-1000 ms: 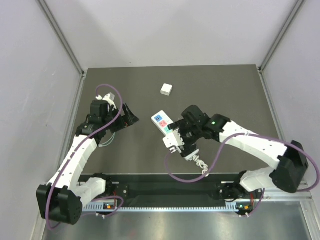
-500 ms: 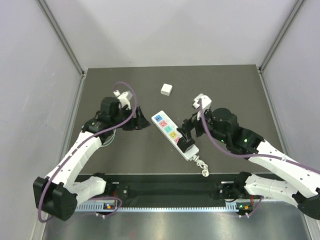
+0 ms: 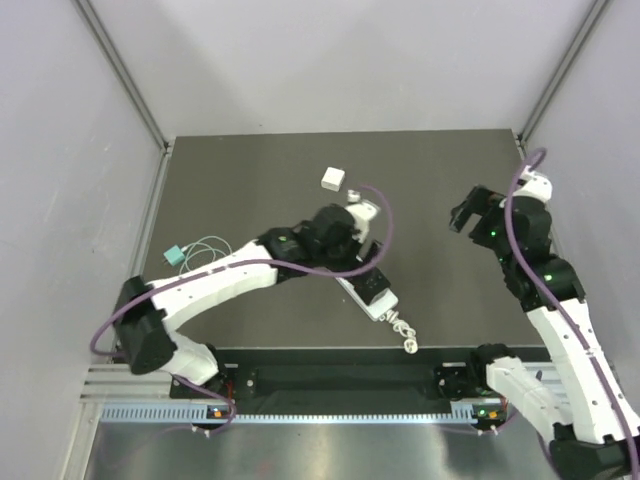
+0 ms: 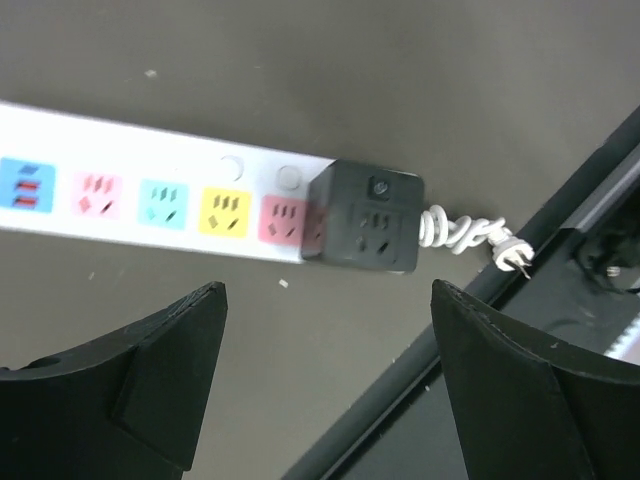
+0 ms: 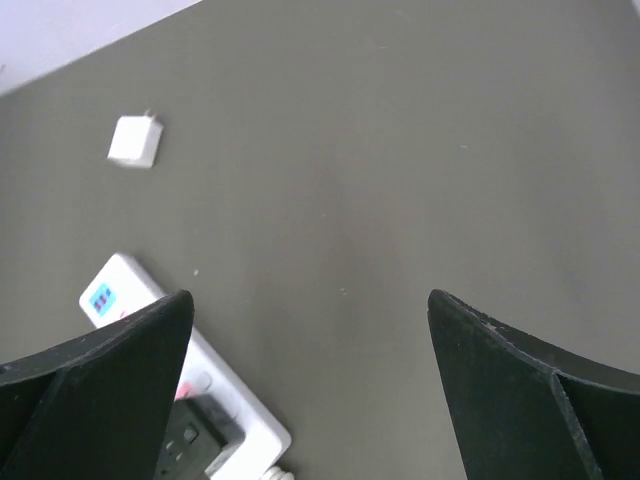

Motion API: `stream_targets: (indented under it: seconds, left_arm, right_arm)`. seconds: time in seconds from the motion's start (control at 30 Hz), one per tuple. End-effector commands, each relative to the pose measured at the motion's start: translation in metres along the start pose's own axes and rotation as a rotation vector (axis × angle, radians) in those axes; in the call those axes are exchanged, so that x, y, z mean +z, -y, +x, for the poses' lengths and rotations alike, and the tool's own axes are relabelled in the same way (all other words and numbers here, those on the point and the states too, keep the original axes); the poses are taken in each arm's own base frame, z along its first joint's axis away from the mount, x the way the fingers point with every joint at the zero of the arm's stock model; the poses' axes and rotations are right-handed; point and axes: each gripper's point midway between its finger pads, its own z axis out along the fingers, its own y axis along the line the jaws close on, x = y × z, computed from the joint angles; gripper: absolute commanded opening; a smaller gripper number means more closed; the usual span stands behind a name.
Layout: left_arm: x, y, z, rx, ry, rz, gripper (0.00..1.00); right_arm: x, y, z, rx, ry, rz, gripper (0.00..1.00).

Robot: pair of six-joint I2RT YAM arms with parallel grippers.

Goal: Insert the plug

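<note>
A white power strip [image 4: 130,145] with coloured sockets lies at mid-table, and a black cube plug [image 4: 365,217] sits on it at the cord end. The top view shows the plug [image 3: 369,285] just beyond my left gripper [image 3: 364,260]. In the left wrist view that gripper [image 4: 327,300] hovers open above the strip with nothing between its fingers. My right gripper [image 3: 467,212] is raised at the right, well away from the strip. It [image 5: 310,300] is open and empty, with the strip [image 5: 245,420] and black plug [image 5: 195,432] at the lower left of the right wrist view.
A small white cube charger [image 3: 333,179] lies toward the back of the dark table [image 3: 450,170]. A teal plug with a thin coiled cable [image 3: 173,256] lies at the left. The strip's bundled white cord [image 4: 462,231] ends near the table's front rail [image 3: 330,380].
My left arm has swung from the left side across to the strip. My right arm has left the strip and drawn back and up to the right. The black plug stays on the strip.
</note>
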Motion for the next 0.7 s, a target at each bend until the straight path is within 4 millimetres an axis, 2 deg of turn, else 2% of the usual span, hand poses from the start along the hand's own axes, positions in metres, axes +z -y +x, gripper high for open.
stream_targets:
  seconds: [0.0, 0.03, 0.1, 0.13, 0.2, 0.23, 0.27, 0.43, 0.57, 0.67]
  left_arm:
    - [0.027, 0.008, 0.005, 0.163, -0.036, -0.118, 0.88]
    - [0.033, 0.011, 0.008, 0.176, -0.05, -0.122, 0.88]
    - [0.049, 0.019, 0.016, 0.204, -0.084, -0.131, 0.88]
    - [0.054, 0.02, 0.019, 0.21, -0.094, -0.136, 0.88]
    - [0.066, 0.018, 0.026, 0.224, -0.131, -0.166, 0.88]
    - [0.068, 0.02, 0.021, 0.225, -0.127, -0.169, 0.88]
    - [0.074, 0.018, 0.028, 0.237, -0.157, -0.183, 0.88]
    - [0.084, 0.021, 0.025, 0.291, -0.163, -0.192, 0.86]
    - [0.09, 0.015, 0.033, 0.318, -0.199, -0.214, 0.82]
    - [0.091, 0.014, 0.041, 0.326, -0.237, -0.213, 0.74]
  right_arm:
    - [-0.003, 0.006, -0.014, 0.071, -0.023, -0.045, 1.0]
    - [0.001, 0.021, -0.019, 0.105, -0.019, -0.002, 1.0]
    - [0.005, 0.027, -0.021, 0.125, -0.042, 0.012, 1.0]
    - [0.006, 0.04, -0.024, 0.141, -0.047, 0.053, 1.0]
    - [0.008, 0.036, -0.022, 0.114, -0.076, 0.01, 1.0]
    - [0.009, 0.036, -0.022, 0.112, -0.074, 0.001, 1.0]
    - [0.011, 0.036, -0.017, 0.104, -0.086, -0.011, 1.0]
    - [0.009, 0.027, -0.009, 0.095, -0.084, -0.086, 1.0]
    - [0.005, 0.022, -0.014, 0.09, -0.06, -0.112, 1.0]
    - [0.004, 0.02, -0.018, 0.087, -0.048, -0.116, 1.0]
